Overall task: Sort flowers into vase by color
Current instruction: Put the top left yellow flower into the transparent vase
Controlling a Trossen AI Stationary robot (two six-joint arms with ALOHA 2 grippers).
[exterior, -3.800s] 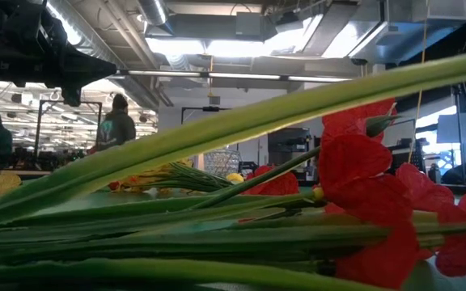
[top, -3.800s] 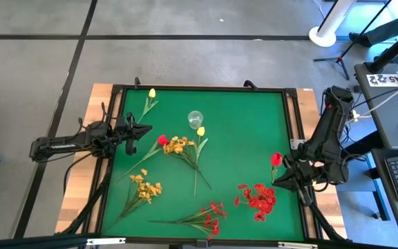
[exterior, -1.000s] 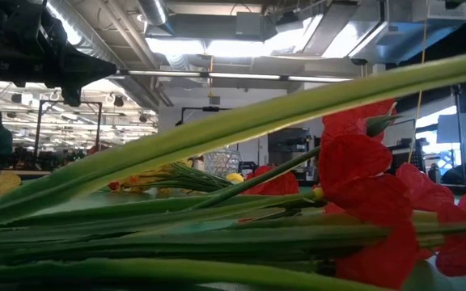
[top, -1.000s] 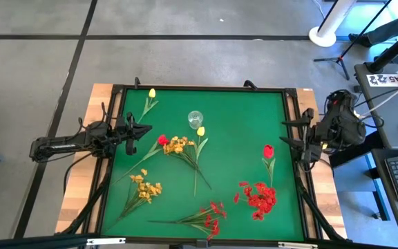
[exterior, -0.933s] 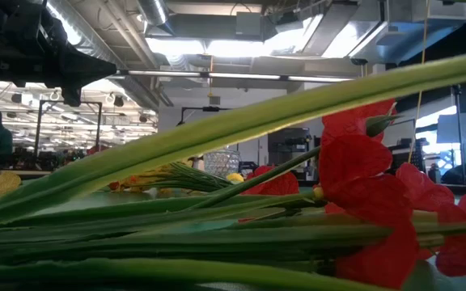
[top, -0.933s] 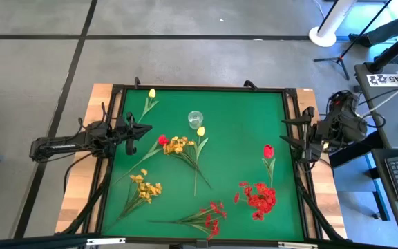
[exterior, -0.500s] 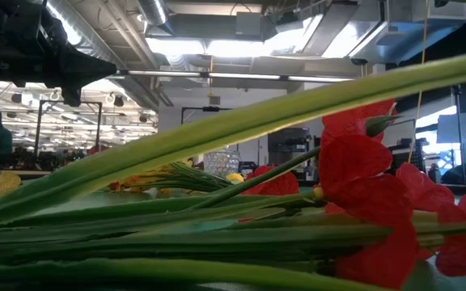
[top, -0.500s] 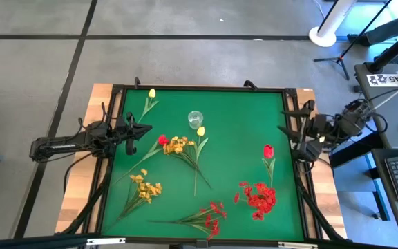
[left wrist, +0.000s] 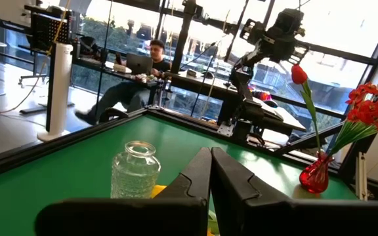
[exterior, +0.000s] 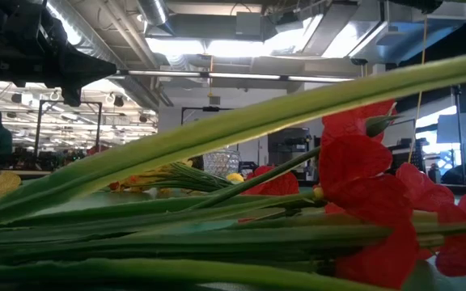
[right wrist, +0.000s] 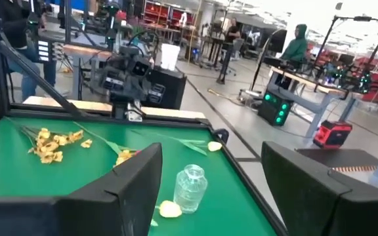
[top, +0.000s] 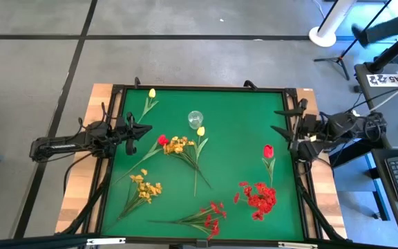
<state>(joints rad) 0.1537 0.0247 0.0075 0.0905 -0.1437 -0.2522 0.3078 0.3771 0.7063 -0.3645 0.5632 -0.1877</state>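
Observation:
The clear glass vase (top: 195,118) stands upright on the green table top, far of centre, with no flower in it. Flowers lie flat around it: a yellow tulip (top: 151,93), another yellow tulip (top: 200,131), a red tulip (top: 162,140), yellow sprays (top: 178,144) (top: 146,187) and red sprays (top: 258,197) (top: 213,216). Another red tulip stands in a red vase. My left gripper (top: 146,128) hovers shut at the left edge, pointing at the vase (left wrist: 135,169). My right gripper (top: 276,120) is open over the right edge, and the vase (right wrist: 190,189) shows between its fingers far off.
A black frame (top: 199,88) runs round the green top. In the low view, green stems (exterior: 217,129) and red blooms (exterior: 362,186) lie right in front of the lens. Desks, stands and a person (right wrist: 298,39) are in the room beyond.
My right arm has drawn back to the table's right edge. Its gripper has gone well toward the far edge and opened. The red tulip stands in a red vase near it.

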